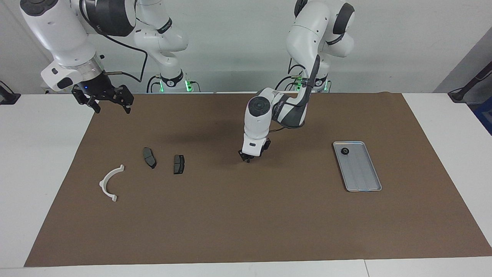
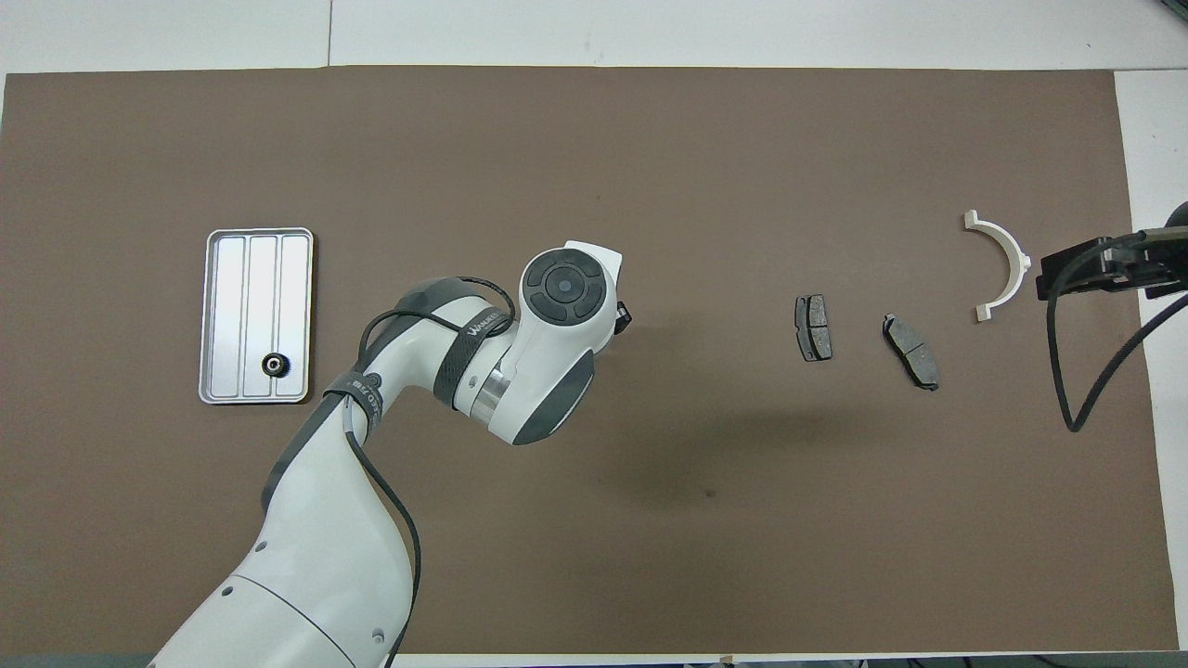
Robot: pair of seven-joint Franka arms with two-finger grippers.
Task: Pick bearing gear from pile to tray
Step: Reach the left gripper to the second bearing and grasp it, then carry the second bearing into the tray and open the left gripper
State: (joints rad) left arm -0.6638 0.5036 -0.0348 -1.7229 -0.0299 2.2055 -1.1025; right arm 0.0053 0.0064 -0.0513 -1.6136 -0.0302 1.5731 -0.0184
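The silver tray (image 1: 363, 181) (image 2: 257, 278) lies on the brown mat toward the left arm's end. A small black round gear (image 1: 344, 151) (image 2: 274, 365) lies in the tray's corner nearest the robots. The pile lies toward the right arm's end: a white arc piece (image 1: 109, 182) (image 2: 1002, 264) and two dark grey plates (image 1: 149, 157) (image 1: 178, 164) (image 2: 911, 351) (image 2: 813, 327). My left gripper (image 1: 247, 158) hangs low over the mat between the plates and the tray; its own hand mostly hides it in the overhead view. My right gripper (image 1: 111, 107) (image 2: 1047, 276) is open and empty, raised over the mat's edge near the arc.
The brown mat (image 1: 246, 223) covers most of the white table (image 1: 34, 161). A cable loops from the right arm's wrist (image 2: 1077, 390). A tiny dark speck (image 2: 710, 494) lies on the mat nearer the robots than the plates.
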